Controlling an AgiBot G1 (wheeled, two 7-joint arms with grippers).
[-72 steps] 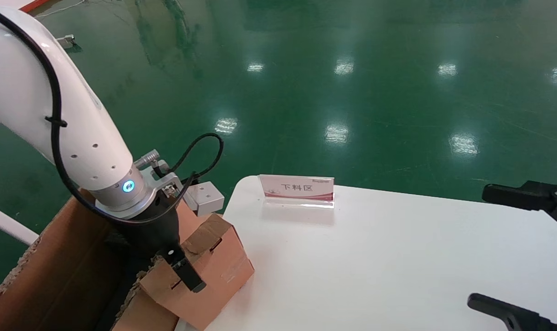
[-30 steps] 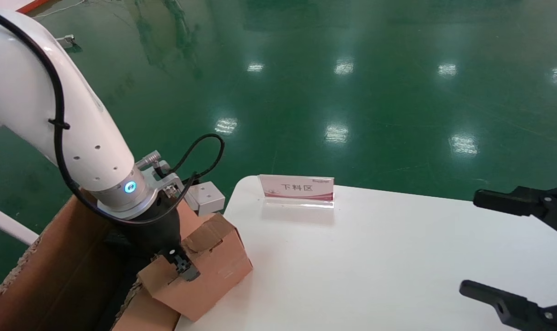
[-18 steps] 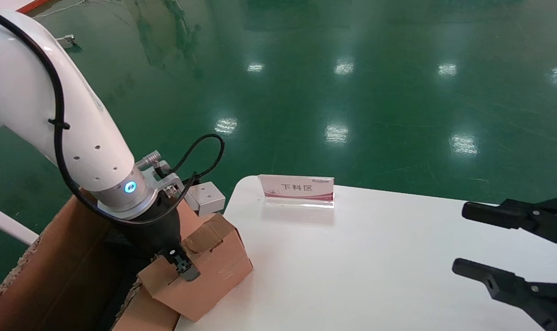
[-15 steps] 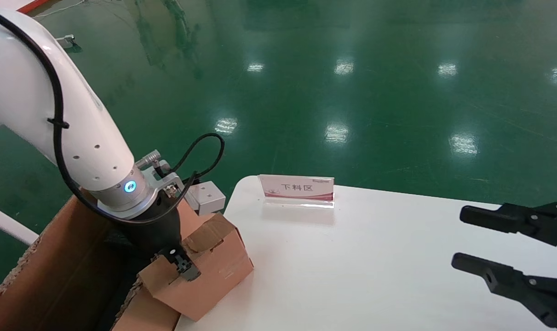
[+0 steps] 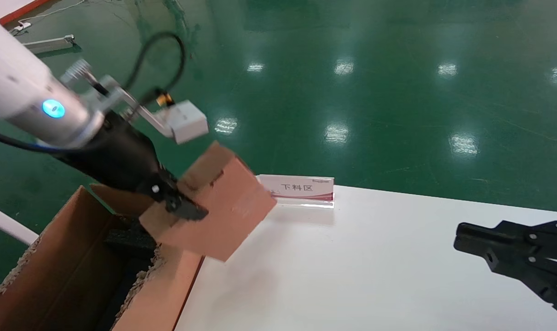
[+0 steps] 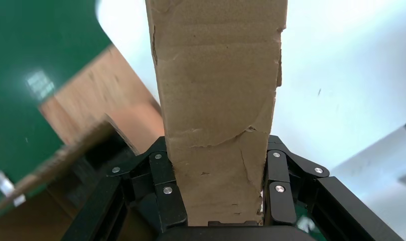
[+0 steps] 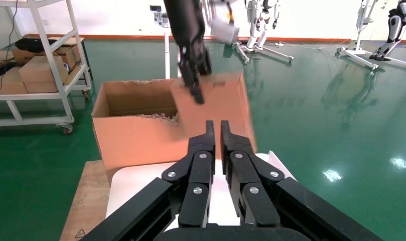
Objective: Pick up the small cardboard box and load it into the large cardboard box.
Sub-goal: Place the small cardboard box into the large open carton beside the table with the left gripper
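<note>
My left gripper point(image 5: 179, 207) is shut on the small cardboard box point(image 5: 218, 211) and holds it tilted in the air, above the table's left edge and the large box's near wall. In the left wrist view the small box point(image 6: 218, 100) fills the space between the fingers point(image 6: 163, 186). The large cardboard box point(image 5: 53, 257) stands open at the lower left, with ragged top edges and black foam point(image 5: 126, 239) inside. My right gripper point(image 5: 462, 239) is almost shut and empty over the right side of the table. Its wrist view shows the gripper point(image 7: 216, 128) facing the lifted small box point(image 7: 226, 100) and the large box point(image 7: 135, 135).
A white table point(image 5: 352, 276) carries a small sign stand point(image 5: 299, 187) at its far left edge. The green floor lies beyond. In the right wrist view a shelf cart point(image 7: 40, 75) with cartons stands behind the large box.
My left gripper has lifted the small box up from the table's left edge. My right gripper's fingers have almost closed together and it has moved a little inward.
</note>
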